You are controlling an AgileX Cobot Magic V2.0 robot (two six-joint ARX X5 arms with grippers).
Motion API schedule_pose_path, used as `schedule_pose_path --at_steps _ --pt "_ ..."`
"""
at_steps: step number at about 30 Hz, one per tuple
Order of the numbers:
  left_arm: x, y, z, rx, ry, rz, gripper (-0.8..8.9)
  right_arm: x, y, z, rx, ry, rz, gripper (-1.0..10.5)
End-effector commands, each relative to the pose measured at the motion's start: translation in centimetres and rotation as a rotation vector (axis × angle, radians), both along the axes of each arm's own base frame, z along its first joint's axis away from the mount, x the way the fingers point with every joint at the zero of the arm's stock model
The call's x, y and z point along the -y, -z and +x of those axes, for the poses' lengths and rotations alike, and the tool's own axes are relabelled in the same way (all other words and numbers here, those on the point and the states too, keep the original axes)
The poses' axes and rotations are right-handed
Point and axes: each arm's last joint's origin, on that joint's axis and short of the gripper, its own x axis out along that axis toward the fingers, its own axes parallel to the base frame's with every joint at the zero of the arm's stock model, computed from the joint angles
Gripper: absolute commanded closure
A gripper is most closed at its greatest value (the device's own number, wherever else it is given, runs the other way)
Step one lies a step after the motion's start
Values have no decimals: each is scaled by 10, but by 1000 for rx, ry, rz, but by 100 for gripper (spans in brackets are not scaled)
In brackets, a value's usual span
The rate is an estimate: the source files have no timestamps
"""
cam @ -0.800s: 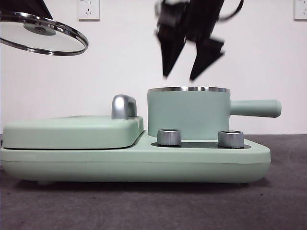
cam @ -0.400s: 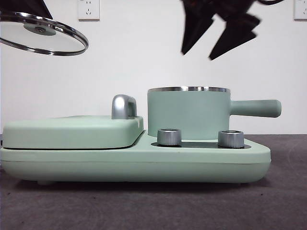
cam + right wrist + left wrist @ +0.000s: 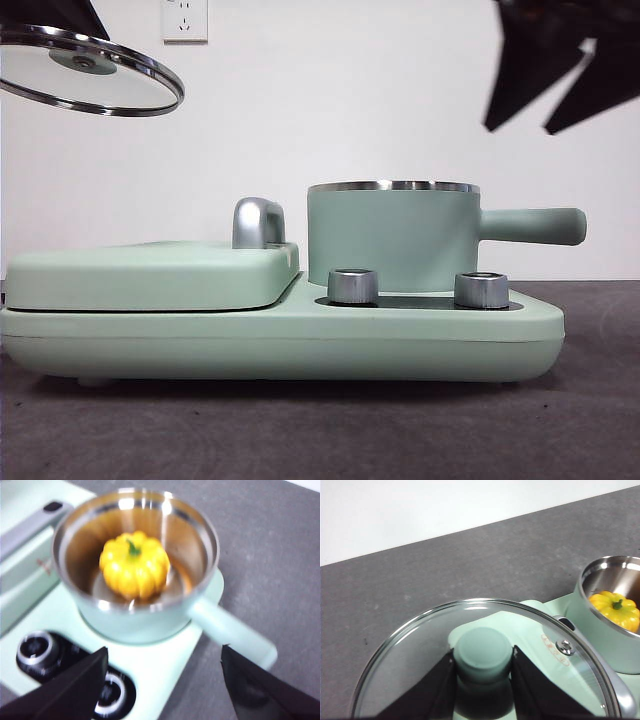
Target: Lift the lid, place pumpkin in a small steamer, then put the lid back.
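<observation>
Left wrist view first: my left gripper [image 3: 482, 680] has its jaws clamped on the knob of the lid [image 3: 485, 655], hanging high and well off to the side of the small steamer [image 3: 395, 240]. Beyond, the pumpkin [image 3: 134, 565] sits inside the pot. My right gripper [image 3: 162, 680] hovers above with jaws spread, holding nothing. Risks now: I judge the glass could tilt or slip on that smooth knob, land off-centre on the steel rim, or bump my right arm.
</observation>
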Motion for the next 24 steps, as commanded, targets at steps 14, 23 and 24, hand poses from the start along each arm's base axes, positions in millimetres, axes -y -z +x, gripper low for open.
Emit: schedule_pose_path --at_steps 14,23,24 --pt "24 -6 3 45 275 -84 803 34 -5 -59 95 29 59 599" --pt "62 1 21 130 401 -86 804 37 -9 -65 115 37 88 599" --pt "67 3 24 138 414 -93 803 37 -9 -65 115 36 88 599"
